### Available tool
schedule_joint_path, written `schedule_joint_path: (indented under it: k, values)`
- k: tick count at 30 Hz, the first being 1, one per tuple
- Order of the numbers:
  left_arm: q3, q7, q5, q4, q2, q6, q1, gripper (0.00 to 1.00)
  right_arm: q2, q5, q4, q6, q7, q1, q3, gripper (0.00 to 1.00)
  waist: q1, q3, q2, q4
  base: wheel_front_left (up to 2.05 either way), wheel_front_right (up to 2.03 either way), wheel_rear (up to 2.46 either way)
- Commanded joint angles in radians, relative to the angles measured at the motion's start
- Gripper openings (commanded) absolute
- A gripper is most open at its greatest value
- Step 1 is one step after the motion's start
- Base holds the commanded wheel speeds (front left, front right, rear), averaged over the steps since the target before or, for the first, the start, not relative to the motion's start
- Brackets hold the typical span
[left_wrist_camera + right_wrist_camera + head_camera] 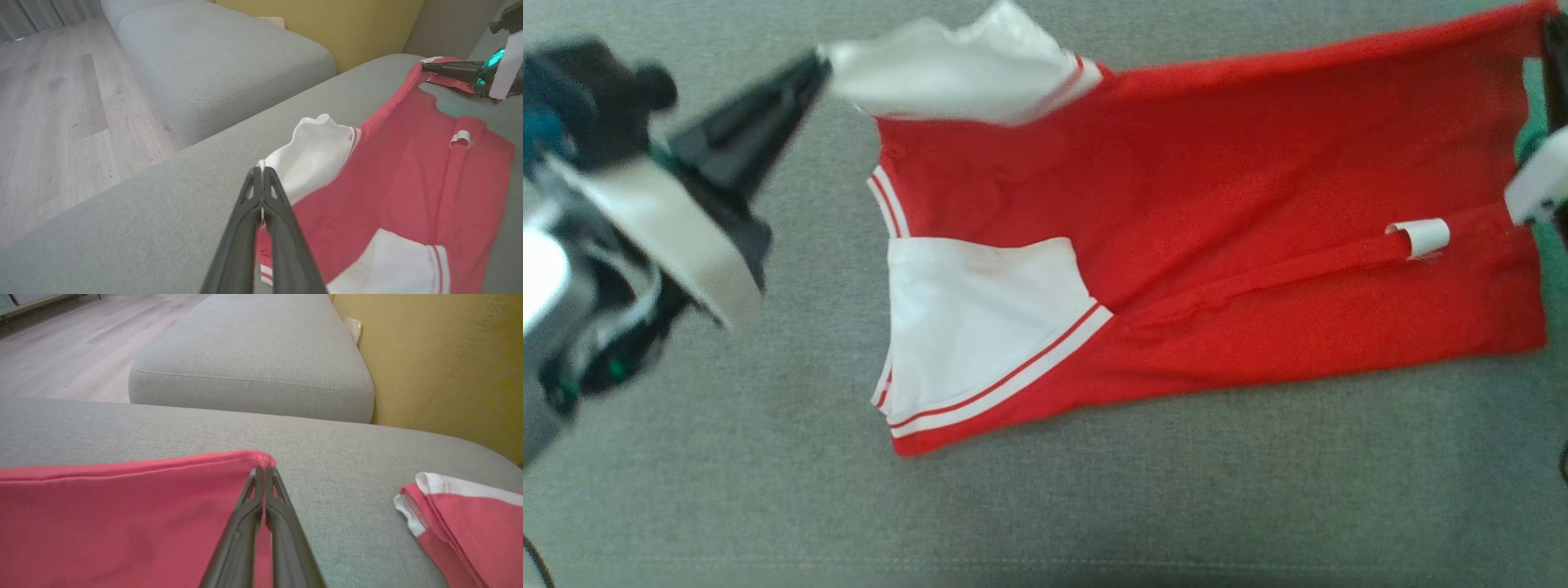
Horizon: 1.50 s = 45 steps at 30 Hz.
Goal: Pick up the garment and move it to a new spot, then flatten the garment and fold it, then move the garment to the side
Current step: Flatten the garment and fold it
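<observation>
While the left gripper (261, 169) is clenched on a white sleeve (964, 69) and the right gripper (261, 469) on a red corner (261, 457), the garment (1176, 204) lies spread toward the far edge of the sofa seat (768, 490). Uneven pulling could, I reckon, slip the sleeve free and bunch it.

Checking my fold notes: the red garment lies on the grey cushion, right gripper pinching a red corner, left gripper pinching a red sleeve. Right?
Not quite. The sleeve pinched by the left gripper is white, not red, as the left wrist view shows. The rest holds: the garment lies on the grey cushion and the right gripper pinches a red corner.
</observation>
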<state>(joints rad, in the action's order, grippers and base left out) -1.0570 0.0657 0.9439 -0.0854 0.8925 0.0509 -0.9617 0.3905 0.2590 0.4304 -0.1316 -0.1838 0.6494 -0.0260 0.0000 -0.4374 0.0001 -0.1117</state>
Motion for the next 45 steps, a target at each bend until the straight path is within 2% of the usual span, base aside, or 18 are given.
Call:
schedule_joint_path:
  k: [1, 8, 14, 20, 22, 23, 25, 28, 29, 30, 31, 32, 33, 36, 39, 40, 45]
  values:
    - [0.055, 0.016, 0.013, -0.06, 0.068, 0.029, 0.009, 0.0, 0.013, -0.011, -0.062, 0.001, 0.001, -0.043, 0.014, 0.0, 0.0, 0.014, -0.0001, -0.016, 0.0, 0.0, 0.0]
    - [0.029, 0.055, 0.045, -0.208, 0.111, 0.118, 0.147, 0.0, -0.01, -0.027, -0.178, 0.001, -0.017, -0.192, 0.1, 0.0, 0.0, 0.037, -0.0001, -0.031, 0.0, 0.0, 0.0]
    - [-0.012, 0.049, 0.059, -0.275, 0.126, 0.17, 0.233, 0.0, -0.044, -0.041, -0.242, 0.001, -0.037, -0.281, 0.15, 0.0, 0.0, 0.044, -0.0001, -0.03, 0.0, 0.0, 0.0]
    - [-0.059, 0.045, 0.069, -0.301, 0.107, 0.209, 0.305, 0.0, -0.074, -0.049, -0.292, 0.001, -0.062, -0.355, 0.181, 0.0, 0.0, 0.043, -0.0001, -0.03, 0.0, 0.0, 0.0]
    - [-0.071, 0.044, 0.067, -0.298, 0.094, 0.215, 0.318, 0.0, -0.078, -0.048, -0.304, 0.001, -0.066, -0.372, 0.189, 0.11, 0.0, 0.041, -0.0001, -0.031, 0.0, 0.0, 0.0]
    - [-0.076, 0.044, 0.069, -0.295, 0.087, 0.217, 0.323, 0.0, -0.078, -0.048, -0.307, 0.001, -0.07, -0.38, 0.192, 0.13, 0.0, 0.039, -0.0001, -0.031, 0.0, 0.0, 0.0]
    - [-0.083, 0.046, 0.064, -0.286, 0.079, 0.221, 0.329, 0.0, -0.078, -0.045, -0.315, 0.001, -0.075, -0.393, 0.195, 0.09, 0.0, 0.037, -0.0001, -0.03, 0.0, 0.0, 0.0]
    - [-0.089, 0.046, 0.063, -0.274, 0.069, 0.228, 0.336, 0.0, -0.079, -0.036, -0.324, 0.001, -0.087, -0.412, 0.197, 0.22, 0.0, 0.038, -0.0001, -0.029, 0.0, 0.0, 0.0]
    - [-0.092, 0.043, 0.062, -0.27, 0.067, 0.23, 0.337, 0.0, -0.079, -0.034, -0.328, 0.001, -0.093, -0.419, 0.198, 0.44, 0.0, 0.04, -0.0001, -0.028, 0.0, 0.0, 0.0]
    - [-0.093, 0.042, 0.063, -0.266, 0.064, 0.231, 0.339, 0.0, -0.08, -0.031, -0.333, 0.001, -0.098, -0.427, 0.199, 0.76, 0.0, 0.045, -0.0001, -0.027, 0.0, 0.0, 0.0]
    - [-0.095, 0.041, 0.065, -0.262, 0.062, 0.234, 0.341, 0.24, -0.081, -0.027, -0.34, 0.001, -0.104, -0.436, 0.202, 1.0, 0.0, 0.05, -0.0001, -0.027, 0.0, 0.0, 0.0]
    - [-0.096, 0.04, 0.067, -0.258, 0.061, 0.237, 0.344, 0.85, -0.083, -0.026, -0.349, 0.001, -0.105, -0.443, 0.209, 1.0, 0.0, 0.056, -0.0001, -0.025, 0.0, 0.0, 0.0]
    - [-0.094, 0.043, 0.069, -0.255, 0.06, 0.244, 0.347, 1.0, -0.085, -0.024, -0.358, 0.001, -0.107, -0.452, 0.217, 1.0, 0.0, 0.063, -0.0001, -0.024, 0.0, 0.0, 0.0]
    - [-0.088, 0.068, 0.074, -0.252, 0.047, 0.263, 0.364, 1.0, -0.098, -0.015, -0.386, 0.001, -0.109, -0.481, 0.239, 1.0, 0.0, 0.089, -0.0001, -0.018, 0.0, 0.0, 0.0]
    - [-0.074, 0.115, 0.073, -0.237, 0.031, 0.304, 0.391, 1.0, -0.132, 0.003, -0.41, 0.001, -0.1, -0.504, 0.257, 1.0, 0.0, 0.12, -0.0001, -0.008, 0.0, 0.0, 0.0]
    - [-0.058, 0.148, 0.075, -0.217, 0.011, 0.338, 0.417, 1.0, -0.16, 0.017, -0.415, 0.001, -0.095, -0.519, 0.262, 1.0, 0.0, 0.144, -0.0001, -0.002, 0.0, 0.0, 0.0]
    - [0.029, 0.192, 0.096, -0.15, -0.08, 0.402, 0.521, 1.0, -0.22, 0.054, -0.383, 0.001, -0.074, -0.555, 0.269, 1.0, 0.0, 0.213, -0.0001, 0.003, 0.0, 0.0, 0.0]
